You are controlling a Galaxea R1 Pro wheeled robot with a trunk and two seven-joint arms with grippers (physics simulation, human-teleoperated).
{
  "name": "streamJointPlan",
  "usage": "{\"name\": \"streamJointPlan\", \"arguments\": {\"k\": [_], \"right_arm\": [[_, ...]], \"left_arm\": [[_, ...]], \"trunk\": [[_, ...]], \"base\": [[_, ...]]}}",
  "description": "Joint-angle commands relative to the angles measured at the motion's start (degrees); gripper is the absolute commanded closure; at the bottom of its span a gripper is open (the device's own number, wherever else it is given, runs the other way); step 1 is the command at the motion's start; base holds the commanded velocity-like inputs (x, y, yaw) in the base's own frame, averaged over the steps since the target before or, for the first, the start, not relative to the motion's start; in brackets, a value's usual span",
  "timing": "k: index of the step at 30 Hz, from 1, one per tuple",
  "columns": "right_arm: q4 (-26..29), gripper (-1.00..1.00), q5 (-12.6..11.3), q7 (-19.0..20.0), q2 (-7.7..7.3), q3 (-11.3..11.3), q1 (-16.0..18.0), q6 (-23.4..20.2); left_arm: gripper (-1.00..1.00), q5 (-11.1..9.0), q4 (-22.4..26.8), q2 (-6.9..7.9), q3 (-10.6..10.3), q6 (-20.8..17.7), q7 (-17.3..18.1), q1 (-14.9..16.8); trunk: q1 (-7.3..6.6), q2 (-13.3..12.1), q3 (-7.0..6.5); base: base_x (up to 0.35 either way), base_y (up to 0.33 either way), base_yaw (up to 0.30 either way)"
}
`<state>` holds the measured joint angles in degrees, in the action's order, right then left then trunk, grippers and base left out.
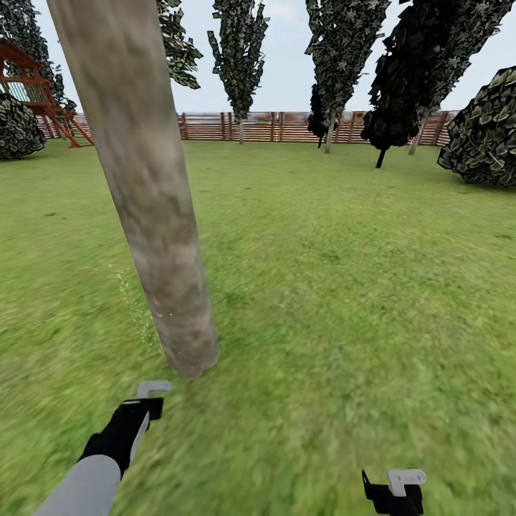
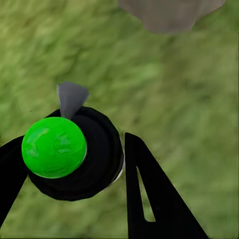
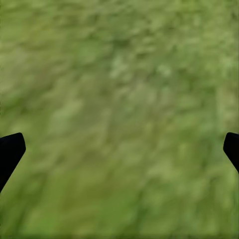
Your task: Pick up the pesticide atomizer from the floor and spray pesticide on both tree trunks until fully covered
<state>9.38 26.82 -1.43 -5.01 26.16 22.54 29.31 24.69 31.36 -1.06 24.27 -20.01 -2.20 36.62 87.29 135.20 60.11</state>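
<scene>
One thick, mottled grey-tan tree trunk (image 1: 154, 215) rises from the lawn just ahead of me on the left, and its base (image 2: 169, 12) appears in the left wrist view. My left gripper (image 1: 147, 405) hangs low in front of the trunk's foot, a short way from it. It (image 2: 74, 154) is shut on the pesticide atomizer (image 2: 55, 147), a black round body with a bright green cap and a grey nozzle (image 2: 71, 97) aimed toward the trunk. Faint pale specks (image 1: 129, 294) float left of the trunk. My right gripper (image 1: 393, 493) is open (image 3: 119, 149) over bare grass. The second tree is out of view.
Green lawn (image 1: 344, 287) stretches to a brown slat fence (image 1: 287, 127) at the back. Thin-stemmed dark cypress-like trees (image 1: 240, 57) line the fence. A dark bush (image 1: 484, 136) sits far right, and a red wooden play frame (image 1: 39, 89) stands far left.
</scene>
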Motion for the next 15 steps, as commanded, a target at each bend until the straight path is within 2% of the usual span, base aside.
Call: {"name": "streamJointPlan", "arguments": {"k": [1,2,3,4,5,6,7,12,15], "right_arm": [[-0.1,-1.0,0.6,-0.2,0.0,0.4,0.0,0.2],[-0.1,-1.0,0.6,-0.2,0.0,0.4,0.0,0.2],[-0.1,-1.0,0.5,-0.2,0.0,0.4,0.0,0.2],[-0.1,-1.0,0.5,-0.2,0.02,0.4,0.0,0.2],[-0.1,-1.0,0.5,-0.2,0.05,0.4,0.0,0.2],[-0.1,-1.0,0.5,-0.2,0.08,0.4,0.0,0.2],[-0.1,-1.0,0.5,-0.2,0.08,0.4,0.0,0.2],[-0.1,-1.0,0.5,-0.2,0.09,0.4,0.0,0.2],[-0.1,-1.0,0.5,-0.2,0.03,0.5,0.0,0.2]], "left_arm": [[1.0,0.1,0.0,1.17,0.4,-0.2,0.1,-0.1],[1.0,0.0,0.0,3.04,0.4,-0.3,0.2,-0.2],[1.0,-0.3,0.0,4.29,0.5,-0.3,0.3,-0.2],[1.0,-1.7,0.0,5.53,0.5,-0.3,0.3,-0.2],[1.0,-3.1,0.1,6.09,0.4,-0.2,0.3,-0.2],[1.0,-4.4,0.0,6.34,0.3,-0.2,0.2,-0.2],[1.0,-4.9,0.0,6.26,0.3,-0.2,0.2,-0.2],[1.0,-5.4,-0.1,5.77,0.2,0.1,0.0,-0.2],[1.0,-5.4,-0.3,5.66,0.2,0.1,-0.1,-0.2]], "trunk": [[-0.01,0.0,0.05],[-0.01,0.0,0.05],[-0.01,0.0,0.05],[-0.01,0.0,0.05],[-0.01,0.0,0.05],[-0.01,0.0,0.05],[-0.01,0.0,0.05],[-0.01,0.0,0.05],[-0.01,0.0,0.05]], "base": [[0.0,0.0,0.0],[0.0,0.0,0.0],[0.0,0.0,0.0],[0.0,0.0,0.0],[0.0,0.0,0.084],[0.0,0.0,0.198],[0.0,0.0,0.245],[0.0,-0.097,0.253],[0.0,-0.248,0.077]]}}
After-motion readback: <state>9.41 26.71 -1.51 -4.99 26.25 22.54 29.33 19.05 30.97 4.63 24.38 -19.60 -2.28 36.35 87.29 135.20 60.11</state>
